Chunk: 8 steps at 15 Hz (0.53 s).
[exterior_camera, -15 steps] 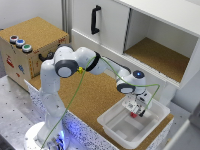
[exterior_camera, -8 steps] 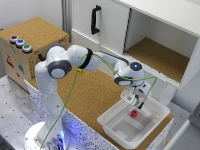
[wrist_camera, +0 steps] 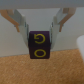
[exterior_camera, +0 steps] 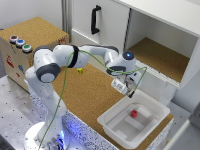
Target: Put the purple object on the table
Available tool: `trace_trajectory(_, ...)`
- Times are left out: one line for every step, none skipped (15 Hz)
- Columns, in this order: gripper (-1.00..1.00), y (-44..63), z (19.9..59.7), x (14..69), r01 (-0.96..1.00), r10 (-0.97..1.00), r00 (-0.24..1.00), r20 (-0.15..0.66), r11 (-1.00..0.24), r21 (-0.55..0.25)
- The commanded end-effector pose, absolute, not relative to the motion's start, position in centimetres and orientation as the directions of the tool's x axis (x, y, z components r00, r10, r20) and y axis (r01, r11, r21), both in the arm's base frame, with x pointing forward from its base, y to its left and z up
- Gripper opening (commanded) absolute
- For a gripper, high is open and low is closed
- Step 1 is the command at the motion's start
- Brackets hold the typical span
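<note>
— Since a second ago the arm has swung away from the white plastic bin point(exterior_camera: 120, 131) and lifted; the gripper point(exterior_camera: 128, 90) now hangs above the cork-brown counter point(exterior_camera: 95, 92), just beside the bin's rim.

— And what is nearest the wrist camera?

— Its own two pale fingers point(wrist_camera: 20, 21), clamped on the small dark purple block with yellow ring marks point(wrist_camera: 40, 45). The block sits between the fingertips, clear of the cork surface under it.

— Can you see that block from outside?

— Hardly; in the exterior view the gripper hides most of it.

— What lies in the bin?

— A small red block point(exterior_camera: 134, 113), on the bin floor, toward the exterior view's right.

— Farther back?

— A small yellow block point(exterior_camera: 80, 70) rests on the counter behind the arm. Beyond that, on the exterior view's left, stands a cork-topped box with coloured buttons point(exterior_camera: 35, 35), and on the right an open white cupboard with a cork floor point(exterior_camera: 160, 55).
</note>
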State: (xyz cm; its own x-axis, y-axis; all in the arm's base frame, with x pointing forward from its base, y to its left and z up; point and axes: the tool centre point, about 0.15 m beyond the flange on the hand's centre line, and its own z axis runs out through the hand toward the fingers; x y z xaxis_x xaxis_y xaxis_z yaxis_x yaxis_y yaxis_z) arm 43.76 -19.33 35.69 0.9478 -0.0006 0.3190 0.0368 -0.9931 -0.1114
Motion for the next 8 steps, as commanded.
trace_trajectory(-1.0, -13.8, 32.3, 42.4, -0.022, -0.002, 0.958, 0.286, -0.997, 0.067)
trace_trajectory(-1.0, -13.7, 30.9, 42.3, -0.029, -0.009, 0.965, 0.262, -0.997, 0.072)
trace_trajectory(-1.0, -13.9, 29.7, 42.3, -0.039, -0.02, 0.97, 0.244, -0.997, 0.073)
trace_trajectory(-1.0, -14.1, 28.4, 42.4, -0.048, -0.029, 0.973, 0.227, -0.996, 0.075)
trace_trajectory(-1.0, -14.3, 27.4, 42.5, -0.044, -0.027, 0.973, 0.229, -0.996, 0.071)
trace_trajectory(-1.0, -14.5, 26.4, 42.8, -0.047, -0.034, 0.974, 0.223, -0.998, 0.052)
trace_trajectory(-1.0, -14.5, 25.4, 43.0, -0.033, -0.022, 0.975, 0.219, -0.998, 0.047)
trace_trajectory(-1.0, -14.4, 24.6, 43.3, -0.018, -0.008, 0.979, 0.203, -0.999, 0.046)
